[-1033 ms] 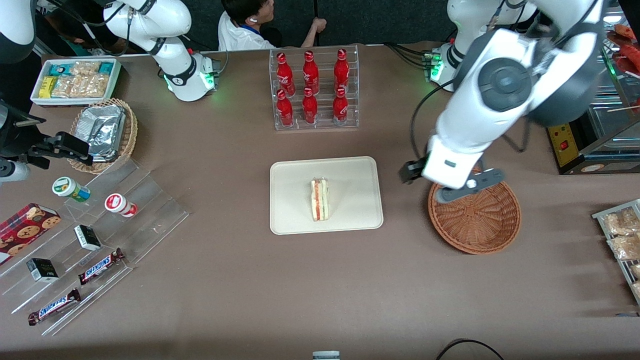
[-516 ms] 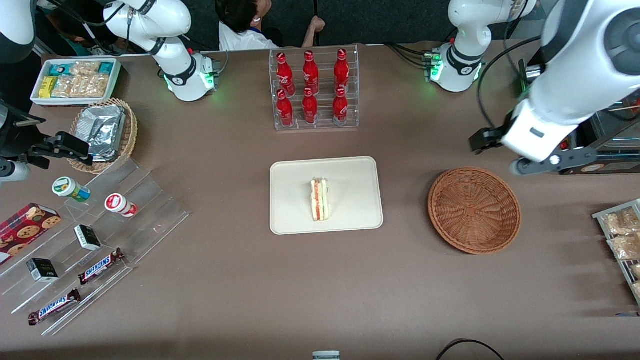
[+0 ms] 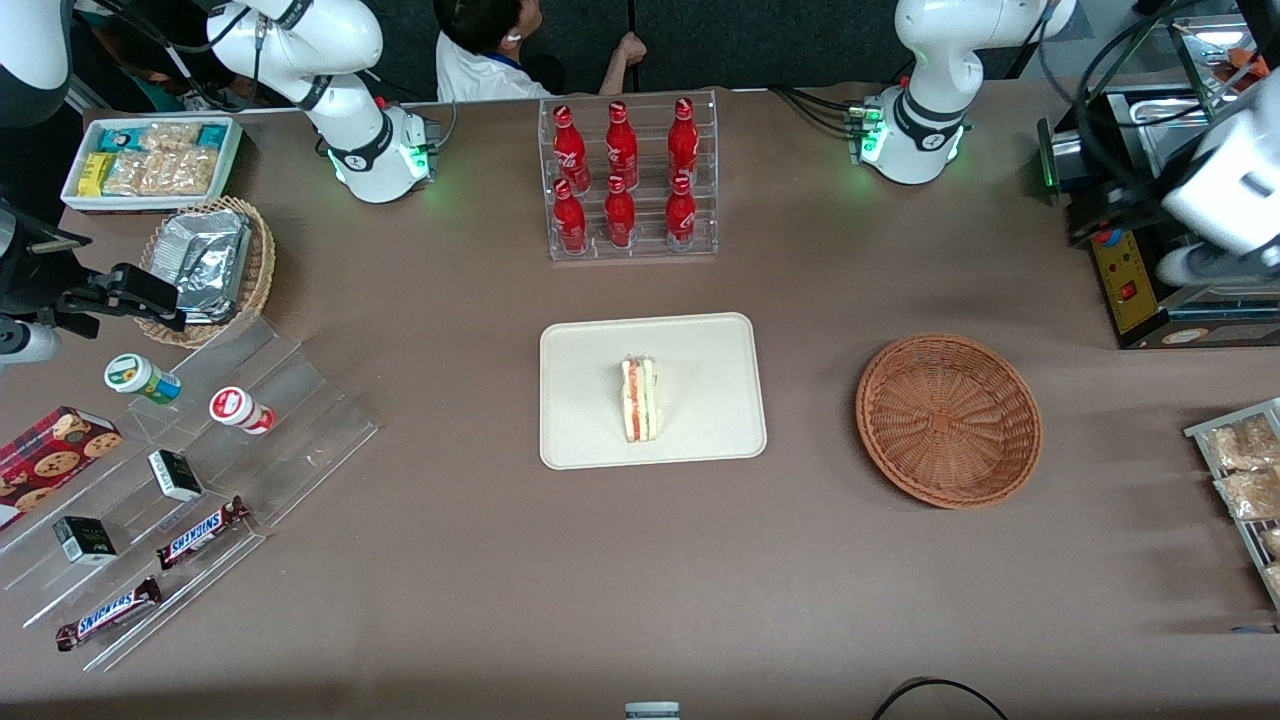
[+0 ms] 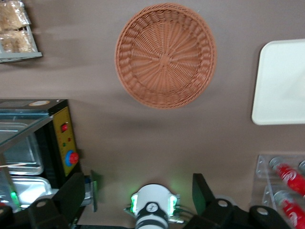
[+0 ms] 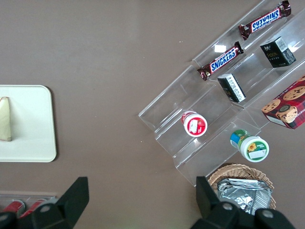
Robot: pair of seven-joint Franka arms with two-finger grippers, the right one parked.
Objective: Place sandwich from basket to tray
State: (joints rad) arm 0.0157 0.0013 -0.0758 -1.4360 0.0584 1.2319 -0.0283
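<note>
The sandwich (image 3: 638, 400), a pale wedge with red and yellow-green layers, lies on the cream tray (image 3: 700, 350) in the middle of the table. It also shows in the right wrist view (image 5: 5, 119) on the tray (image 5: 28, 133). The reddish-brown wicker basket (image 3: 948, 420) is empty and sits beside the tray, toward the working arm's end. My left gripper (image 3: 1150, 245) is open and empty, high above the table at the working arm's end, away from the basket. In the left wrist view the gripper (image 4: 138, 180) looks down on the empty basket (image 4: 165, 55) and a tray corner (image 4: 281, 86).
A clear rack of red bottles (image 3: 628, 180) stands farther from the camera than the tray. A metal appliance with a red button (image 3: 1130, 290) sits under the gripper. Snack packets (image 3: 1245, 470) lie at the working arm's end. A clear stepped stand (image 3: 180, 470) and foil basket (image 3: 205, 265) are at the parked arm's end.
My left gripper has moved from over the basket's rim sideways toward the working arm's end of the table. The sandwich, tray and basket have not moved.
</note>
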